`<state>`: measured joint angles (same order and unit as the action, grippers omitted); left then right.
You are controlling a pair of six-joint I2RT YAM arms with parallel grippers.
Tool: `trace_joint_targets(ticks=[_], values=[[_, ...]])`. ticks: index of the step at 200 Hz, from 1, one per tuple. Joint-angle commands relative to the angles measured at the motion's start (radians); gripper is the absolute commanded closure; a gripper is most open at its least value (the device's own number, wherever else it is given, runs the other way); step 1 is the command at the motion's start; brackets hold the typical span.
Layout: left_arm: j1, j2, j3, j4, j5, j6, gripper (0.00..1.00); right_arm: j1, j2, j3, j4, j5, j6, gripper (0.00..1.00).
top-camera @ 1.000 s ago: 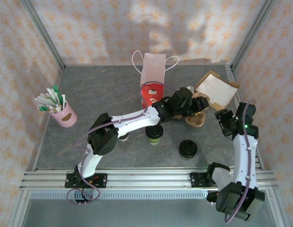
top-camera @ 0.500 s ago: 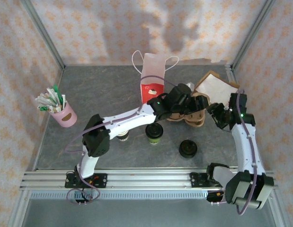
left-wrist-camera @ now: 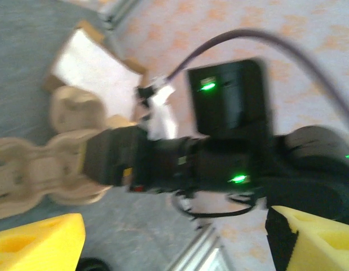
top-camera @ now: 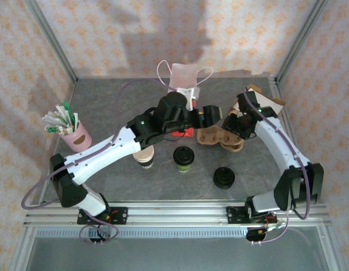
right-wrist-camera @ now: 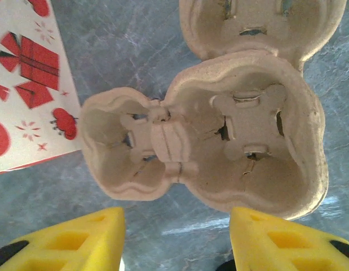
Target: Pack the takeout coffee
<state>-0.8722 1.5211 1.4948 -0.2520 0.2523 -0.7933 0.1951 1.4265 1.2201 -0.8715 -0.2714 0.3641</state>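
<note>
Overall, the tabletop (top-camera: 106,104) is a grey, marbled slab boxed in by aluminium posts (top-camera: 50,40), with cream wallpaper (top-camera: 135,28) dotted in orange behind and on both sides. A pulp cup carrier (top-camera: 216,137) lies flat, right of centre.

The takeout coffee (top-camera: 184,158) stands upright on the tabletop with its lid on, near the carrier, to its left and toward the arm bases. It stands apart from both arms. An unlidded cup (top-camera: 145,159) stands further left of the carrier, and a stack of black lids (top-camera: 224,178) sits on the carrier's near side.

A paper bag (top-camera: 182,78) stands behind the carrier's left end, and a cardboard box (top-camera: 259,103) lies behind its right end. A pink cup (top-camera: 77,139) of sachets is far to the carrier's left.

The left gripper (left-wrist-camera: 174,226) hangs above the carrier's left end, jaws spread wide and empty. The right gripper (right-wrist-camera: 175,220) hovers at the carrier's right end, jaws spread and empty.

Bare tabletop stretches left of the paper bag toward the pink cup, and along the near rail (top-camera: 174,212).
</note>
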Motion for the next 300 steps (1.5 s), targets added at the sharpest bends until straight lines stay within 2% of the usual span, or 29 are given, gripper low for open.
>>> trace_joint_targets(ticks=[1,28,64,86,145,230,263,300], values=[[0.046,-0.070,-0.121,-0.005,-0.032,0.036,0.12,0.050,0.067,0.067,-0.098,0.146,-0.057,0.45],[0.104,-0.177,-0.279,0.006,-0.050,0.047,0.08,0.101,0.151,0.117,-0.120,0.212,-0.058,0.38],[0.158,-0.286,-0.439,0.021,-0.077,0.040,0.05,0.143,0.259,0.181,-0.143,0.270,-0.060,0.36],[0.179,-0.312,-0.483,0.022,-0.074,0.036,0.05,0.163,0.315,0.217,-0.159,0.303,-0.060,0.34],[0.235,-0.326,-0.527,0.038,-0.046,0.029,0.04,0.180,0.418,0.246,-0.149,0.286,-0.069,0.32],[0.263,-0.305,-0.538,0.059,-0.020,0.020,0.04,0.183,0.477,0.253,-0.155,0.306,-0.081,0.39],[0.266,-0.299,-0.539,0.062,-0.019,0.015,0.04,0.183,0.475,0.249,-0.151,0.307,-0.084,0.50],[0.269,-0.300,-0.541,0.062,-0.022,0.010,0.04,0.182,0.452,0.249,-0.152,0.311,-0.087,0.56]])
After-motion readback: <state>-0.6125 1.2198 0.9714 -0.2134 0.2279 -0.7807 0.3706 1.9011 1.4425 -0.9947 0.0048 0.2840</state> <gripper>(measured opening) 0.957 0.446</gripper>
